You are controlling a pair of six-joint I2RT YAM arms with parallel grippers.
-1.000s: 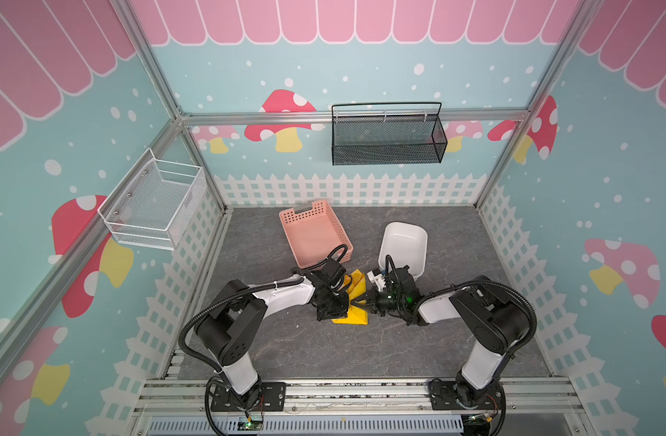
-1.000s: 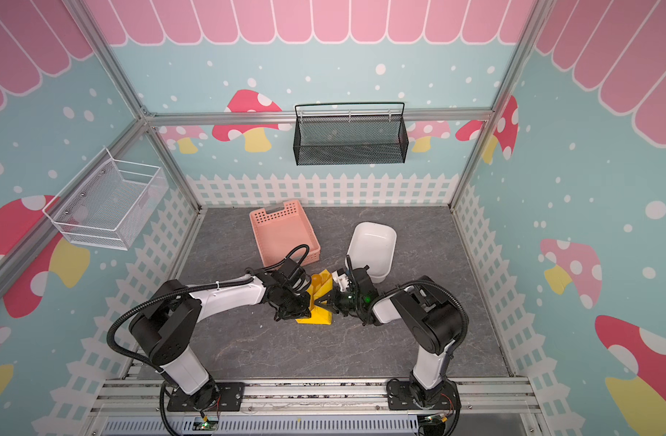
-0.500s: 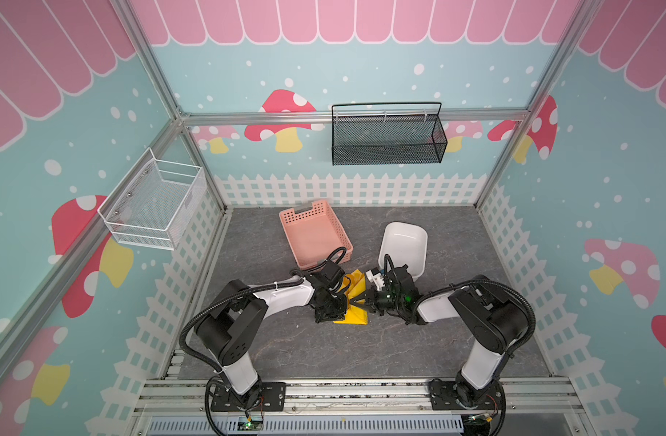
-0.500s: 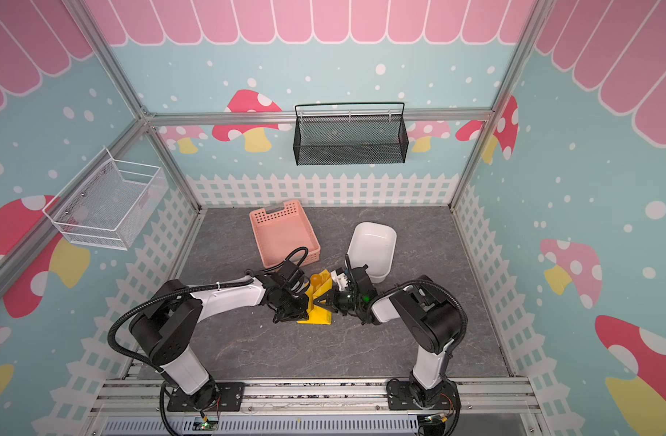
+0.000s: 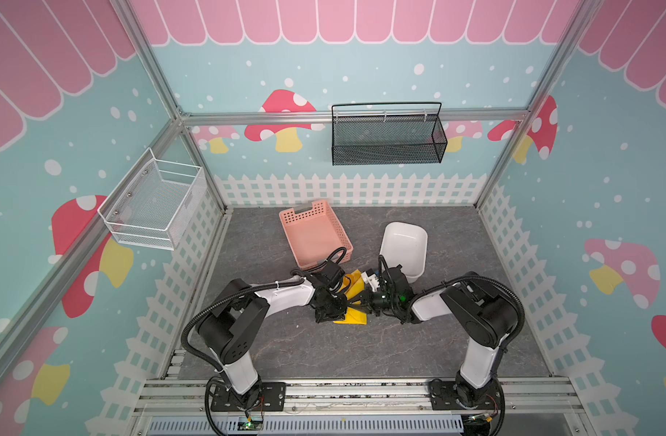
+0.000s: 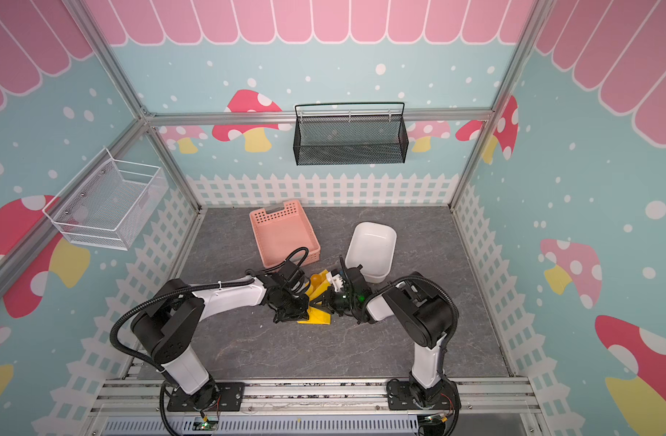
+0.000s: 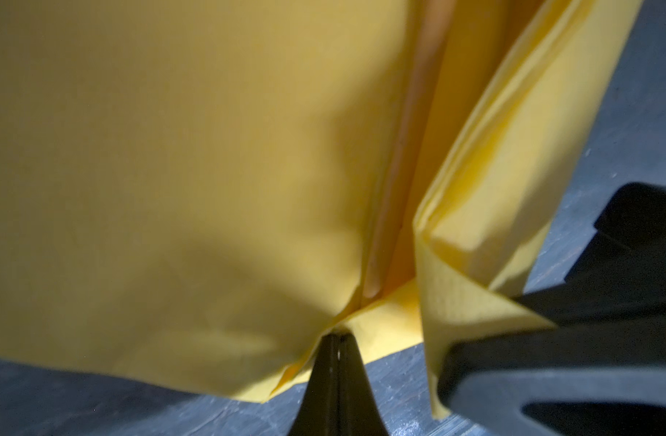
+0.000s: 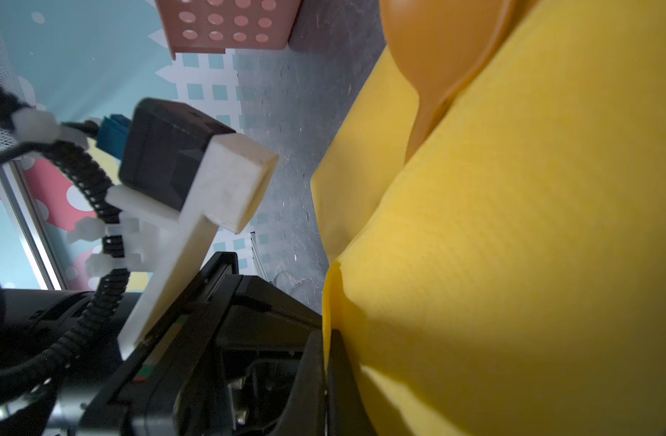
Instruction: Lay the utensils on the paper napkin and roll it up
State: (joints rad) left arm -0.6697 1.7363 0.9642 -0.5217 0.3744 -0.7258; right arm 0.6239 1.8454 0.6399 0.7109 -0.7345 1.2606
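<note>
Left wrist view: left claw [image 7: 337,338] clamps the paper napkin's [image 7: 173,170] edge and right claw [image 8: 329,339] pinches another, mid-counter [image 5: 324,351]. The utensils [image 8: 437,49] lie inside. Barely moved in a second, so rolling seems paused.

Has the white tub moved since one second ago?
No. The white tub keeps its place in both top views: it is still beside the pink basket and just as far from the white fence behind it.
</note>
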